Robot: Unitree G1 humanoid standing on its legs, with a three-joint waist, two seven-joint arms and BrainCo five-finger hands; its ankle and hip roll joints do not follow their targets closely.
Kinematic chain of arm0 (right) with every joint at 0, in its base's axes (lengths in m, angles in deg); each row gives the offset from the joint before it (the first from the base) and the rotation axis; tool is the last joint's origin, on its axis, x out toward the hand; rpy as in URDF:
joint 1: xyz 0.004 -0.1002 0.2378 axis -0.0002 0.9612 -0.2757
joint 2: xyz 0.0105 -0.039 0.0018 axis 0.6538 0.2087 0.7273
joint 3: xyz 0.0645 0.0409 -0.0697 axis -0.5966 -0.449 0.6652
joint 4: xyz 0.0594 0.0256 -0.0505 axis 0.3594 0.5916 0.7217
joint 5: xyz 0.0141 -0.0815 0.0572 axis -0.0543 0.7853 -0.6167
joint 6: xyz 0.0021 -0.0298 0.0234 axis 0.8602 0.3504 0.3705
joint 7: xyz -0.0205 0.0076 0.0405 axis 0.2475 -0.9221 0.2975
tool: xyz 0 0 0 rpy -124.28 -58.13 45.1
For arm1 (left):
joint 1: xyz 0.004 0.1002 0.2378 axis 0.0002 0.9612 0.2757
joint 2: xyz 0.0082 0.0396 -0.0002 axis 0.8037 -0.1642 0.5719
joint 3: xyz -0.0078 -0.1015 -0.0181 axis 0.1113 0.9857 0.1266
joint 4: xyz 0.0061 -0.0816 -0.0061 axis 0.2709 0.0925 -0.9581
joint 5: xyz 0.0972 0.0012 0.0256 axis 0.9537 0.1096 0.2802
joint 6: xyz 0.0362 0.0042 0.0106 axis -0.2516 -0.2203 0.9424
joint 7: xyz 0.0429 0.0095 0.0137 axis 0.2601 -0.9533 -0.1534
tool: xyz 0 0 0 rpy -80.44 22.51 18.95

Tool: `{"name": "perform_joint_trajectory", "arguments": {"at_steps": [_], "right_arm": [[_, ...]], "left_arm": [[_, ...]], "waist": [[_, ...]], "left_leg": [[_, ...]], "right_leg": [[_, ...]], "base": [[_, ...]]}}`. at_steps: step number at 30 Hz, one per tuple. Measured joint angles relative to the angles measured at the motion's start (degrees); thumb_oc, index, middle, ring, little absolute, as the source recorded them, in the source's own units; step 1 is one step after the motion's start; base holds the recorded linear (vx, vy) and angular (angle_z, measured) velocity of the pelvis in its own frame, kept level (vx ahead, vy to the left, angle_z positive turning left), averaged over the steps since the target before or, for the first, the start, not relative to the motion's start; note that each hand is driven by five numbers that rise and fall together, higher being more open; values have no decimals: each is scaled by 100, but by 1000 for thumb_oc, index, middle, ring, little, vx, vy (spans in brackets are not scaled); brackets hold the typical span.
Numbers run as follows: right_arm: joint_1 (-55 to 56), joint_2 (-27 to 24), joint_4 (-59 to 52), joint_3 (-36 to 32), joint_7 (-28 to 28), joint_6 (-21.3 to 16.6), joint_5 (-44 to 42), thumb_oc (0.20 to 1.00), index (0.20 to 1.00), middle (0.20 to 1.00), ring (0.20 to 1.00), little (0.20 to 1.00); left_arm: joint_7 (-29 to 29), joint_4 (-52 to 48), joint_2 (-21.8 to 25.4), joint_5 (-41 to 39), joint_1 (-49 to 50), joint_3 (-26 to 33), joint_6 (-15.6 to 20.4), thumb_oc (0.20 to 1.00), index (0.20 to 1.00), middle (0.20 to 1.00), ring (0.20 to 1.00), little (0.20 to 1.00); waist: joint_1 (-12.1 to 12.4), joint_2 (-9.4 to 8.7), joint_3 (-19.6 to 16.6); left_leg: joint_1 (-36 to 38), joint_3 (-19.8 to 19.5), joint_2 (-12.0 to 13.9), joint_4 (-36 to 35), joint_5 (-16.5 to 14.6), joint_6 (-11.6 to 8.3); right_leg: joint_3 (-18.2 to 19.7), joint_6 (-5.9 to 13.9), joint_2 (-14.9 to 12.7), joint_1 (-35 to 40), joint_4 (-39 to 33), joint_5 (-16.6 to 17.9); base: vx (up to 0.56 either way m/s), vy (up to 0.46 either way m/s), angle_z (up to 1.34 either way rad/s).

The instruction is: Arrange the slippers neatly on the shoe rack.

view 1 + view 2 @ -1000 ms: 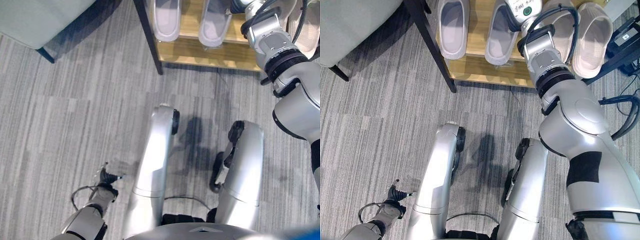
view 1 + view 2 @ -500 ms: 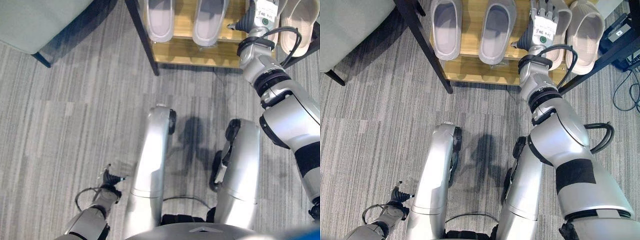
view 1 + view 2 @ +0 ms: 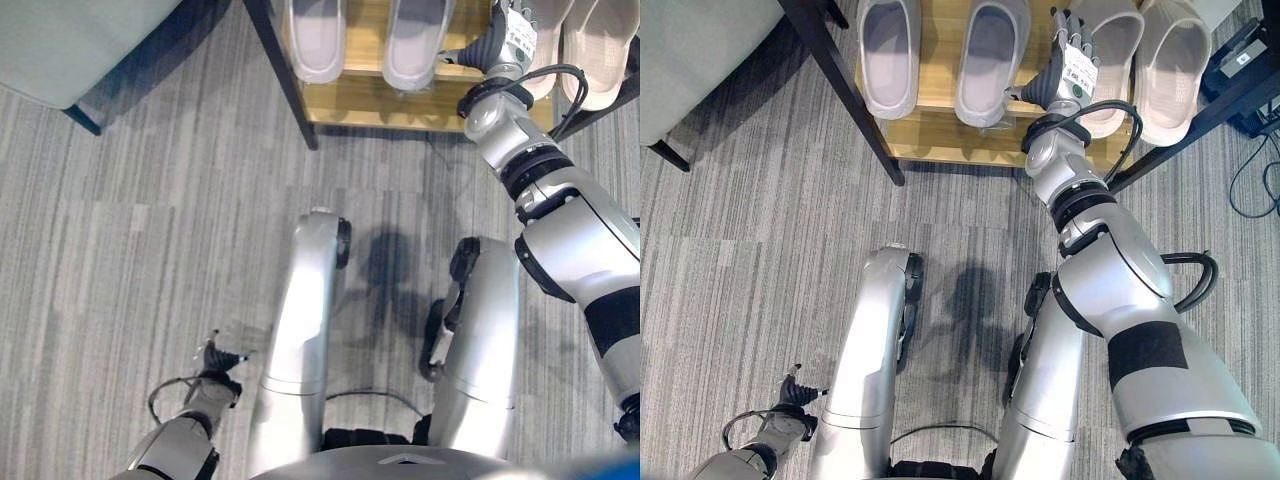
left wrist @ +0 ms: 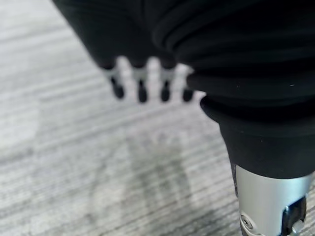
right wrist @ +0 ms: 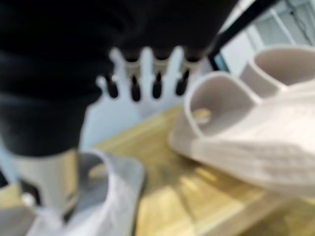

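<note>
A wooden shoe rack (image 3: 940, 142) with a black frame stands ahead of me. Two grey slippers (image 3: 886, 52) (image 3: 990, 58) lie side by side on its shelf, toes away from me. Two beige slippers (image 3: 1108, 50) (image 3: 1172, 62) lie to their right. My right hand (image 3: 1064, 72) hovers over the shelf between the right grey slipper and the left beige one, fingers (image 5: 147, 73) straight and holding nothing. In the right wrist view the beige slippers (image 5: 246, 140) lie just beside those fingers. My left hand (image 3: 795, 392) hangs open low over the carpet at the lower left.
A grey upholstered seat (image 3: 695, 45) stands at the upper left beside the rack's black leg (image 3: 845, 90). A dark box with cables (image 3: 1250, 62) sits on the floor to the rack's right. Striped grey carpet (image 3: 760, 260) covers the floor.
My right hand has drawn back off the left beige slipper toward the shelf's front, now over the gap beside the grey pair. The camera shifted slightly. The left hand stayed put.
</note>
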Motion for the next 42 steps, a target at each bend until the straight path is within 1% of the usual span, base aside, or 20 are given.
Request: {"name": "perform_joint_trajectory", "arguments": {"at_steps": [7,8,12,13,17,22,32,35,37,39,42], "right_arm": [[129,121,-41,19,-318,-100,-172,1000,1000,1000,1000,1000],[174,155,-40,-10,-394,-137,-381,1000,1000,1000,1000,1000],[241,205,-35,-96,-529,-211,-703,1000,1000,1000,1000,1000],[274,273,-30,-124,-586,-255,-893,1000,1000,1000,1000,1000],[346,411,-23,-118,-688,-297,-1027,1000,1000,1000,1000,1000],[345,461,-24,-121,-715,-318,-1116,1000,1000,1000,1000,1000],[338,506,-28,-59,-775,-322,-1067,1000,1000,1000,1000,1000],[311,485,-28,151,-765,-292,-750,1000,1000,1000,1000,1000],[300,488,-28,157,-761,-280,-534,1000,1000,1000,1000,1000],[295,454,-27,350,-746,-246,-327,1000,1000,1000,1000,1000],[293,452,-26,489,-745,-219,-150,1000,1000,1000,1000,1000]], "left_arm": [[34,-5,0,-11,1,0,-14,1000,1000,1000,1000,1000],[48,-8,0,-46,3,0,-54,1000,1000,1000,1000,1000],[123,-22,1,-68,2,0,-69,1000,1000,1000,1000,1000],[151,-21,1,-69,3,0,-69,1000,1000,1000,1000,1000],[231,-21,1,-71,16,1,-80,1000,1000,1000,1000,1000],[240,-21,2,-73,43,2,-89,1000,1000,1000,1000,1000],[246,-20,2,-116,50,1,-100,1000,1000,1000,1000,1000],[251,-20,2,-116,49,-2,-96,1000,1000,1000,1000,1000],[251,-19,4,-116,45,-1,-83,1000,1000,1000,1000,1000],[252,-18,2,-116,48,-1,-74,1000,1000,1000,1000,1000],[252,-14,3,-116,55,-1,-66,1000,1000,1000,1000,1000]], "waist": [[4,0,0],[-7,0,0],[-10,2,2],[-17,3,2],[-11,6,4],[2,11,6],[102,16,9],[111,16,9],[115,18,10],[122,18,10],[126,21,11]], "left_leg": [[8,-2,11,4,0,0],[9,1,14,2,0,0],[13,2,13,2,-1,-1],[15,1,14,2,-1,-2],[22,0,15,2,-1,-3],[23,8,14,2,-1,-2],[24,7,10,-1,-14,-29],[18,7,10,-10,-17,-34],[16,12,2,-18,-11,-23],[15,8,4,-21,-14,-28],[12,12,-2,-22,-10,-19]], "right_leg": [[1,0,6,1,2,0],[4,0,7,0,0,0],[3,-1,8,0,0,0],[4,0,9,1,2,0],[5,0,10,2,7,0],[14,0,9,2,14,0],[17,0,10,2,8,0],[14,-1,17,-6,-7,-1],[18,0,13,-8,-11,0],[17,-1,17,-10,-10,0],[19,0,6,-14,-9,0]], "base": [[0,0,0],[0,0,0],[0,0,0],[0,0,0],[0,0,0],[0,0,0],[0,0,0],[0,0,0],[0,0,0],[0,0,0],[0,0,0]]}}
